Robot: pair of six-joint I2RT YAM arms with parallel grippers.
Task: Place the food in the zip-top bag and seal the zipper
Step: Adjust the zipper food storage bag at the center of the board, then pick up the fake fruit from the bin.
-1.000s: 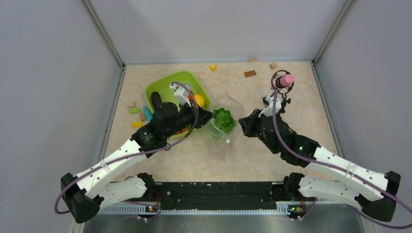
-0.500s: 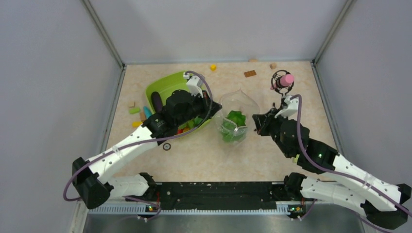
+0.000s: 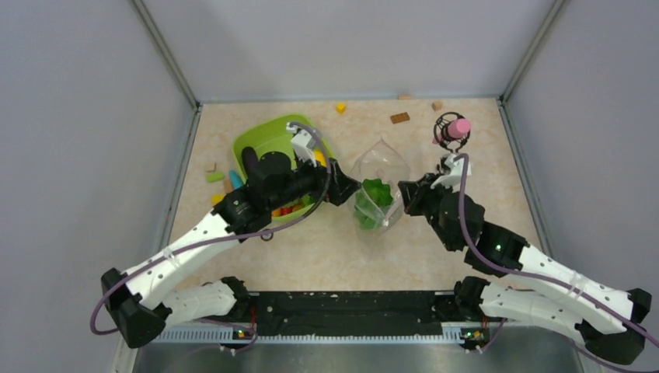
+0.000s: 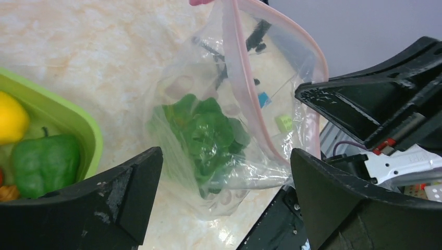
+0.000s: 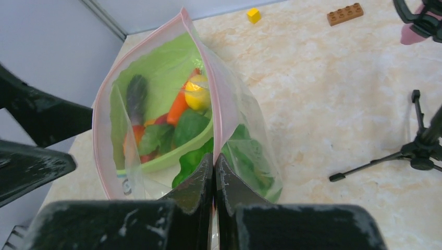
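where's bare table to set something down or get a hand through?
Bare: near strip between zip-top bag and base rail; also between right arm and right wall. Crowded: mid-table, tray, bag, left fingers, right fingers; blocks left of tray.

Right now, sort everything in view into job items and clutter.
Job: zip-top bag, its zipper, cabbage inside it, lemon, green pepper, eggplant.

Clutter: yellow block, brown brick, small tripod stand, green block.
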